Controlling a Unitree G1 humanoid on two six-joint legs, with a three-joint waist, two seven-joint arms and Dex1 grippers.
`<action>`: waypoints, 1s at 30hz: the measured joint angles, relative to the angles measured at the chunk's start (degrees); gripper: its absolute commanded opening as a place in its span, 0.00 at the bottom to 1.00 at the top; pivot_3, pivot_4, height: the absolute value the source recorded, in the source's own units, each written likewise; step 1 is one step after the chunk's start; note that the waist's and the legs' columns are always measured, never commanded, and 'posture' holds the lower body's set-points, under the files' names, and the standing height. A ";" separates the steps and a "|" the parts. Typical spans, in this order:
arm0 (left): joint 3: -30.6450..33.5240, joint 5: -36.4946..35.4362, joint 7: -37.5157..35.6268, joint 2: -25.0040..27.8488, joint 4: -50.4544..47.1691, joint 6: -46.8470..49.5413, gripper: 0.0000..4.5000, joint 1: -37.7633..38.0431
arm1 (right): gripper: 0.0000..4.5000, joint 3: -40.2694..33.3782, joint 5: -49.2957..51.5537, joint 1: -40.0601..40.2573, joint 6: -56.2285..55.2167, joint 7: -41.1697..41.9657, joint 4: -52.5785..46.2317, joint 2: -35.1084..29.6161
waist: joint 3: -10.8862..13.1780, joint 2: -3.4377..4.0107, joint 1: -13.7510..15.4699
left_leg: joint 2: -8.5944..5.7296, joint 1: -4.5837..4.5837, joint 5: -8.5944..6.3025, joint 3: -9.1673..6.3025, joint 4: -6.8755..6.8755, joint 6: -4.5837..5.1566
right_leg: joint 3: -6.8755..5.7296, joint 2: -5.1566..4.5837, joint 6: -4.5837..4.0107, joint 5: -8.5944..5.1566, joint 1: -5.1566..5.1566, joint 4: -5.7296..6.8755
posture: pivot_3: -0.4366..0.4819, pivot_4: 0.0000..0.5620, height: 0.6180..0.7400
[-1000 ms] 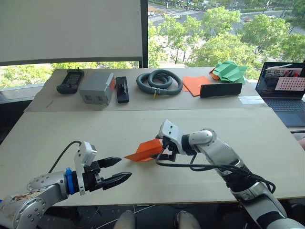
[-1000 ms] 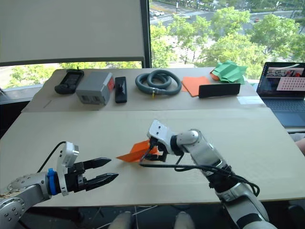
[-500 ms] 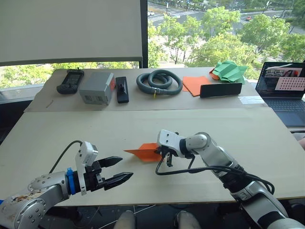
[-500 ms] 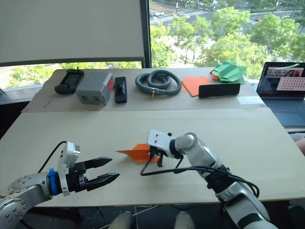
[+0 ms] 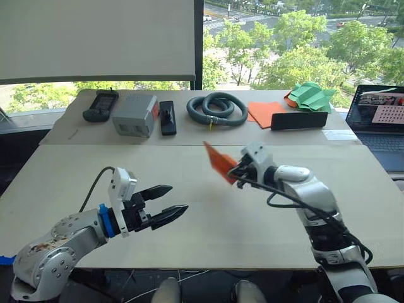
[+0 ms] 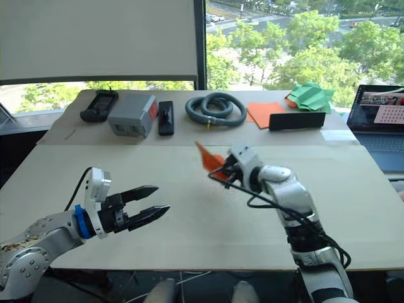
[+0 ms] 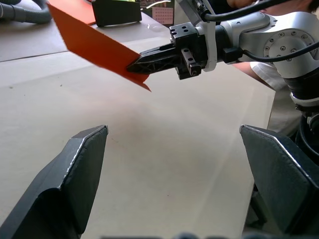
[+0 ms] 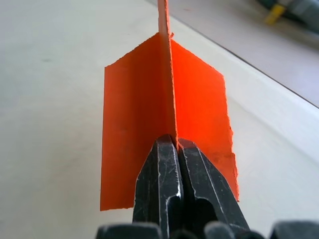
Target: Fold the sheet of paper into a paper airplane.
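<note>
The sheet of paper (image 5: 220,162) is orange and folded into a narrow pointed wedge, the paper airplane. It hangs in the air above the middle of the near table, point up and towards the left. My right gripper (image 5: 235,172) is shut on its lower end; in the right wrist view the fingers (image 8: 159,169) pinch the central fold, with a flap of the paper (image 8: 134,129) on each side. My left gripper (image 5: 177,199) hovers open and empty over the near-left of the table, pointing towards the paper (image 7: 92,44).
On the far table (image 5: 76,129) lie a black handheld device (image 5: 101,105), a grey box (image 5: 134,115), a black remote (image 5: 167,117), a coiled hose (image 5: 216,107), a flat orange sheet (image 5: 265,112), a black bar (image 5: 298,120) and a green paper pile (image 5: 311,95). A laptop (image 5: 382,120) sits at the right.
My right gripper has shut on the orange paper and lifted it off the table, up and away from me. The left gripper has stayed open. The camera has shifted a little.
</note>
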 measured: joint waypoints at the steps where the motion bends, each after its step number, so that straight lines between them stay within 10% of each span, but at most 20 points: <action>1: -0.87 0.29 0.65 -0.62 0.02 -0.11 1.00 -1.37 | 0.01 -2.54 -0.32 -0.03 2.32 -2.83 0.51 0.02 | 0.00 0.00 0.01 | 0.00 -0.02 0.01 0.00 0.00 0.01 | 0.00 0.00 0.00 0.01 0.00 0.00 | 0.48 0.27 0.70; 6: -8.76 5.35 0.71 -1.64 0.25 -1.77 1.00 -8.84 | 0.01 -11.75 -2.01 0.06 6.13 -12.99 6.11 -2.17 | -0.04 0.07 -0.13 | -0.06 -0.10 0.46 0.03 -0.02 0.64 | 0.11 0.00 -0.03 0.11 0.11 0.01 | 0.48 0.27 0.70; 25: -17.71 15.72 -8.33 0.39 6.61 -6.21 1.00 -16.58 | 0.01 -9.09 -1.14 -6.18 -3.84 -10.07 30.30 -9.29 | -0.01 0.14 -1.64 | -0.10 -0.21 0.85 0.15 -0.09 1.27 | 0.35 0.06 0.05 0.18 0.17 0.00 | 0.48 0.27 0.70; 30: -17.71 15.82 -8.71 0.41 6.59 -6.20 1.00 -16.26 | 0.36 -9.45 -0.92 -6.70 -3.90 -11.50 31.97 -8.75 | -0.01 0.14 -1.65 | -0.15 -0.22 0.85 0.22 -0.09 1.27 | 0.53 0.07 0.08 0.20 0.13 0.00 | 0.48 0.27 0.70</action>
